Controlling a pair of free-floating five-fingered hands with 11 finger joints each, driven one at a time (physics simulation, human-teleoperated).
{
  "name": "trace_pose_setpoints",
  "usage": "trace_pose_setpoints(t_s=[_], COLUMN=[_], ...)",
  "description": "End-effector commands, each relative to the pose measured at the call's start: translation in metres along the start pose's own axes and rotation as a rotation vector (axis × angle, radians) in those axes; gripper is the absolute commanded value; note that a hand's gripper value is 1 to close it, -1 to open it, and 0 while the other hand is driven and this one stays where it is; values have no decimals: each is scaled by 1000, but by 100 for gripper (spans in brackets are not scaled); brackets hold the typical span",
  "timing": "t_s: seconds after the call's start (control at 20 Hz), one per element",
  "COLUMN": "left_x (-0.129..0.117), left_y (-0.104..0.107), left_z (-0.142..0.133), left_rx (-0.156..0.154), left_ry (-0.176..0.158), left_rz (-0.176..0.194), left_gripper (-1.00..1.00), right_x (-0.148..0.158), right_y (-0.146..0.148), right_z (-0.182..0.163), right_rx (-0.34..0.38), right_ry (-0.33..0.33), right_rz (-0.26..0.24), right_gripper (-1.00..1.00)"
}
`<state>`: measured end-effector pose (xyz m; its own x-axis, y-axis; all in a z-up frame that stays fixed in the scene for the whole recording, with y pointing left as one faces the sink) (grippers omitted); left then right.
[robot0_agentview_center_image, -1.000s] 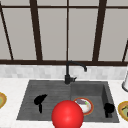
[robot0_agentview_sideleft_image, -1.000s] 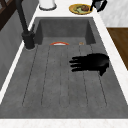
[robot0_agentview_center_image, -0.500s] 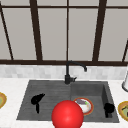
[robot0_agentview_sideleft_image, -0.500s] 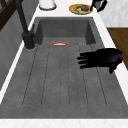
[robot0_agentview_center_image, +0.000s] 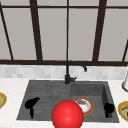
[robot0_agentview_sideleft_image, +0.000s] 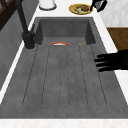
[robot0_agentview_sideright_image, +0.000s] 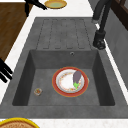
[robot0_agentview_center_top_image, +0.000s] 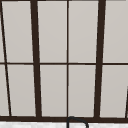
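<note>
Dark grey sink (robot0_agentview_center_image: 45, 90) mid-frame: left hand (robot0_agentview_center_image: 31, 103) hovers with fingers straight and empty, red-rimmed plate (robot0_agentview_center_image: 85, 105) untouched, right hand (robot0_agentview_center_image: 109, 108) idle.

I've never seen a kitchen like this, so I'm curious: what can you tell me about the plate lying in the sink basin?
The plate is round, with a red-orange rim, a speckled band inside it and a pale centre, and it looks like glazed ceramic. It lies flat on the floor of the dark grey sink basin, near the middle. A dark purple vegetable with a green end, perhaps an eggplant, rests on its right half. Neither hand touches it. In the front view a red ball hides part of it.
</note>
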<state>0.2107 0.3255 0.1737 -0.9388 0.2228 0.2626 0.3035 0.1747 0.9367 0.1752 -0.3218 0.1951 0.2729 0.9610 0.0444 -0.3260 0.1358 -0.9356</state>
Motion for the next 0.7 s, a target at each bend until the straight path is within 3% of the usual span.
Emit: trace_pose_setpoints(t_s=[0.0,0.1,0.2,0.35,0.4,0.45,0.55,0.65], left_x=[30,41,43,48,49,44,45,45], left_y=[7,7,3,2,0,4,3,3], left_z=[1,4,6,6,-4,1,3,3], left_rx=[-13,-5,-7,-8,-53,-34,-6,0], left_ry=[22,16,-2,-10,-28,-8,4,2], left_rz=[62,57,21,16,29,9,13,12], left_gripper=[-100,-100,-100,-100,-100,-100,-100,-100], right_x=[0,0,0,0,0,0,0,0], right_y=[0,0,0,0,0,0,0,0], right_z=[0,0,0,0,0,0,0,0], right_rx=[0,0,0,0,0,0,0,0], right_ry=[0,0,0,0,0,0,0,0], right_rz=[0,0,0,0,0,0,0,0], right_gripper=[0,0,0,0,0,0,0,0])
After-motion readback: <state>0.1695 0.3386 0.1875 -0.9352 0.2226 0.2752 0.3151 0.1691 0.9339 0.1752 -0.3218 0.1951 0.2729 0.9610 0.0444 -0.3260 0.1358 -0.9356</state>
